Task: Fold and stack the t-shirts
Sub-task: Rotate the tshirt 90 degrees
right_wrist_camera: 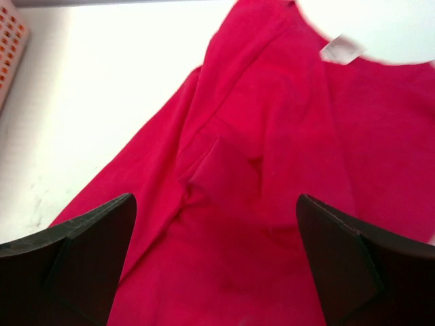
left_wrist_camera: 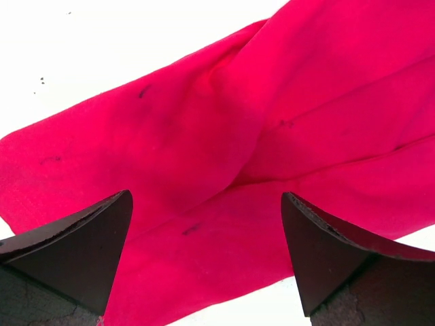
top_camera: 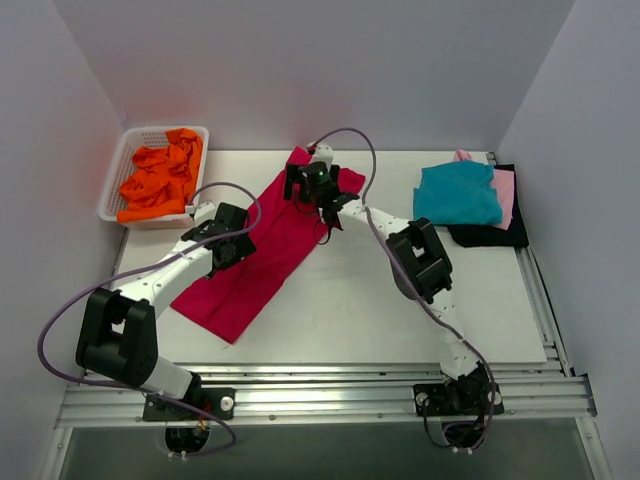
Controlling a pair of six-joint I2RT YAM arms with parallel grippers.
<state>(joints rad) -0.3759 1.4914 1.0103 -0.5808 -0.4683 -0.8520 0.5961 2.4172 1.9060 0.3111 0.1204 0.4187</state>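
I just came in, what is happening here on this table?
T-shirt folding is under way. The crimson-red shirt lies on the table as a long diagonal strip; the left gripper and right gripper hang over it, both open and empty. A teal shirt, pink shirt and black shirt are piled at the right. An orange shirt sits in the white basket.

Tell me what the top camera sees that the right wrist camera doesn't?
Only the top camera shows the pile with the teal shirt, pink shirt and black shirt, plus the left arm. Only the right wrist camera shows the little white label at the neck of the red shirt. Both show the red shirt, the basket and the open right gripper above the shirt.
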